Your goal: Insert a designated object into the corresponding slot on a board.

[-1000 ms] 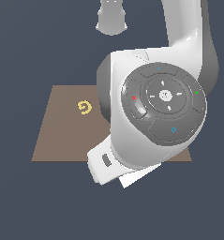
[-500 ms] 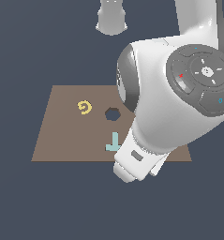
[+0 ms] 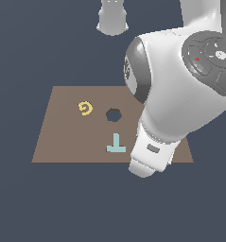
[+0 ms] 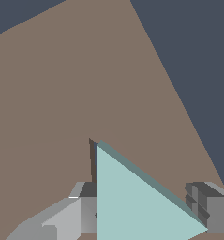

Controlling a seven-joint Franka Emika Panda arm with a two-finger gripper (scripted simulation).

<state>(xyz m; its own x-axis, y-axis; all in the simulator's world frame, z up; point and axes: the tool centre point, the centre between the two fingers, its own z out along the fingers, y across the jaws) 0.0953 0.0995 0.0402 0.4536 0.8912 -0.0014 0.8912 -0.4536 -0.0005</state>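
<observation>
Overhead, hand [image 4: 141, 211] gripping teal triangle [image 4: 137, 201], board [image 4: 62, 93] below

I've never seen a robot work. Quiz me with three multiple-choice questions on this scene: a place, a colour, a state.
1. Where on the board is the hexagonal hole?
A. beside the yellow swirl
B. at a corner
C. off it

2. What colour is the T piece?
A. red
B. pale teal
C. black

3. What is the triangle doing?
A. lying alone on the board
B. sitting between the fingers
C. stacked on the T piece

Answers: 1 A, the exterior view shows them side by side. 2 B, pale teal on brown. 3 B, the wrist view shows a finger on each side.
</observation>
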